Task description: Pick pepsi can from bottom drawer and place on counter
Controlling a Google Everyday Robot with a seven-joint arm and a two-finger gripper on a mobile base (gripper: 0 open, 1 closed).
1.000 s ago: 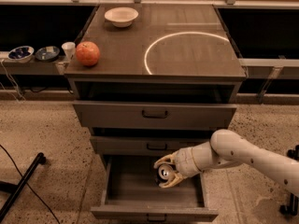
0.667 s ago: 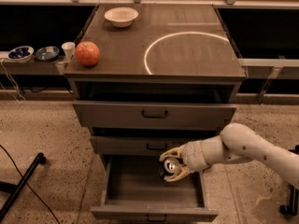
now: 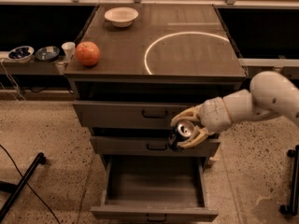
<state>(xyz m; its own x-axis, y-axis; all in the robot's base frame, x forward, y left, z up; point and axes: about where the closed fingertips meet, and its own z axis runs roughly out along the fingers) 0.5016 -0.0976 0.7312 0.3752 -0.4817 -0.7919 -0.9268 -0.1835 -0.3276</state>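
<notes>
Can (image 3: 185, 129): clamped between the jaws of gripper (image 3: 181, 134), above the open drawer (image 3: 154, 213) and clear of it. Step: carrying. Next move likely calls for rising to the table (image 3: 187, 59), higher above the drawer.

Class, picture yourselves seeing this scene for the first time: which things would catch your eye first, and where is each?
A white arm reaches in from the right, its gripper shut on the pepsi can in front of the middle drawer, above the bottom drawer, which stands pulled open. On the counter, a bright white circle lies to the right and an orange fruit sits near the left front corner.
</notes>
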